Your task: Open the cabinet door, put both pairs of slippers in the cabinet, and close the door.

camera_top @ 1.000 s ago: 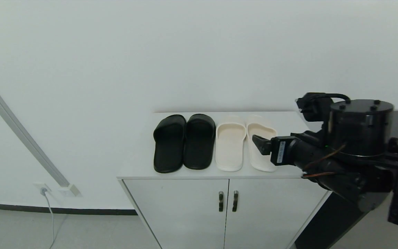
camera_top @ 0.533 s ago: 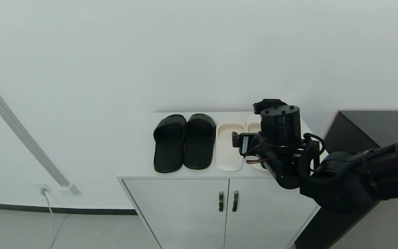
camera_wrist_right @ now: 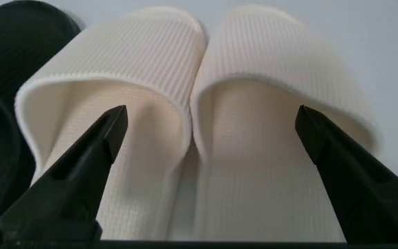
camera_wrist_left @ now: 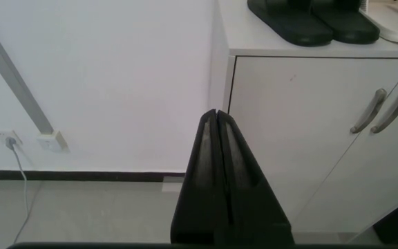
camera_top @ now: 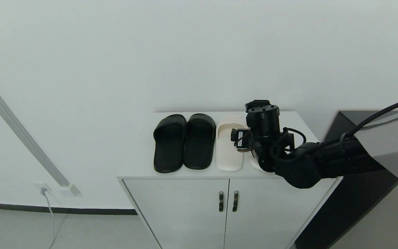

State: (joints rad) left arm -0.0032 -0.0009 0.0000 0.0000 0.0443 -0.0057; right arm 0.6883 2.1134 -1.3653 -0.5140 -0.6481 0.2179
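A pair of black slippers point(camera_top: 183, 142) and a pair of white slippers point(camera_top: 228, 148) lie side by side on top of the white cabinet point(camera_top: 140, 169). Both cabinet doors are closed, with their handles point(camera_top: 227, 201) together at the middle. My right arm point(camera_top: 264, 121) hangs over the white pair and hides most of the right-hand white slipper. My right gripper point(camera_wrist_right: 209, 173) is open, its fingers spread across both white slippers point(camera_wrist_right: 192, 124) near the straps. My left gripper point(camera_wrist_left: 216, 119) is shut on nothing, held back away from the cabinet.
A dark cabinet point(camera_top: 340, 214) stands close against the white cabinet's right side. On the left wall a slanted conduit point(camera_top: 12, 124) runs down to a socket point(camera_top: 43, 189) with a cable to the floor. The wall rises right behind the slippers.
My right arm has swung from the cabinet's right edge leftward and farther in, ending above the white slippers. The slippers and the doors have not moved.
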